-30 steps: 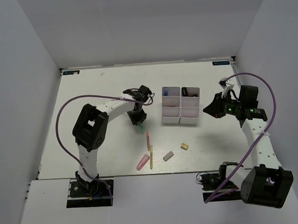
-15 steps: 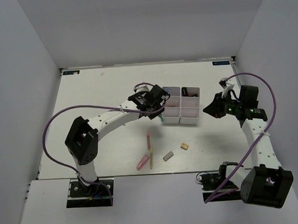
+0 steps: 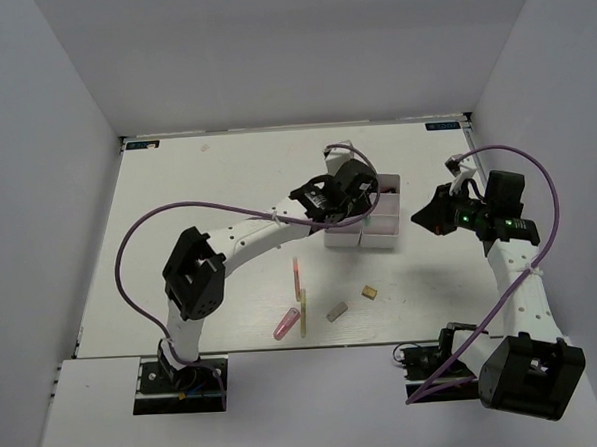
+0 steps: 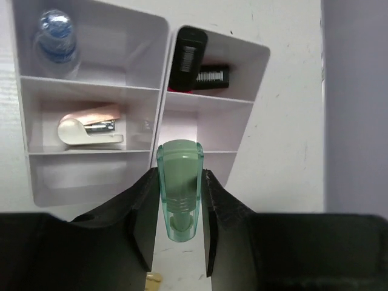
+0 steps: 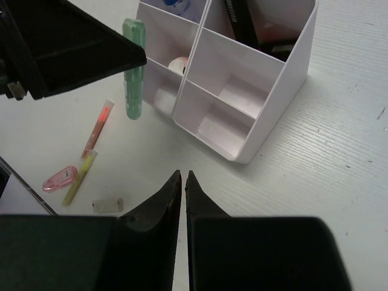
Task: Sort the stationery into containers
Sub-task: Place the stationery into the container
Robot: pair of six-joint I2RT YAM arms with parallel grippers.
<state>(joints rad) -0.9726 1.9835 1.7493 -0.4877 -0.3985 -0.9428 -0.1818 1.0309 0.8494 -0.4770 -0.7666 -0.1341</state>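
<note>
Pinching the green marker (image 4: 179,176), the left hand (image 4: 179,209) hangs above the white bins (image 4: 160,121), the marker's end poking past it at lower centre of the wrist view. The right hand (image 5: 183,180), pressed together and empty, sits right of the bins in the top view.

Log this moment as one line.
left gripper: holds green marker by bins | right gripper: shut, empty

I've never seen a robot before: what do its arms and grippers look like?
The left arm and right arm are white links with bulky black joints, each trailing a purple cable. The left gripper and right gripper have black tapering fingers.
</note>
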